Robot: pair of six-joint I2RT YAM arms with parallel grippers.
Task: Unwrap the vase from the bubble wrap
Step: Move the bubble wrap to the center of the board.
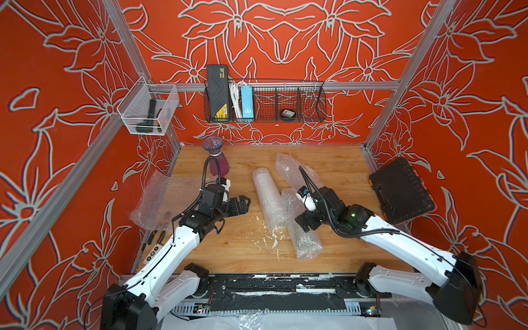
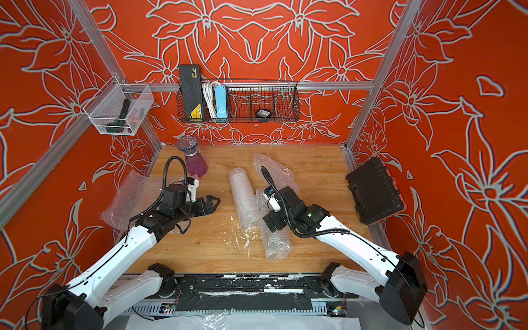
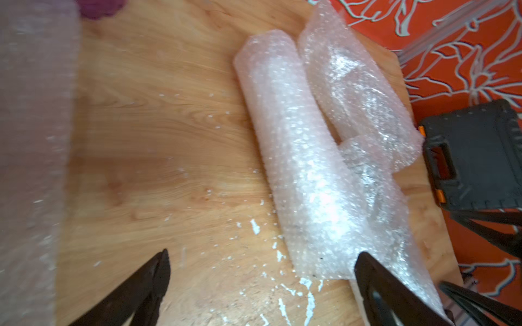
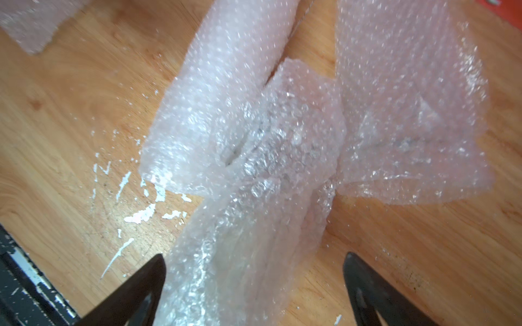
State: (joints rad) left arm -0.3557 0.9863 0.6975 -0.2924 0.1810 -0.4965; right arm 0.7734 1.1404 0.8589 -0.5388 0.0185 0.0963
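Wrap sheet (image 1: 155, 200) lies flat at left. Vase (image 1: 223, 169) is bare and upright in the worktop's (image 1: 343, 171) far-left corner. My left claw (image 3: 262, 252) is spread, empty, over bare wood. Wrap rolls (image 1: 267, 197) centre, contents unclear. Right claw (image 4: 254, 255) is spread over them. Likely next: pinch only a loose outer flap, peel sideways, don't crush the core.
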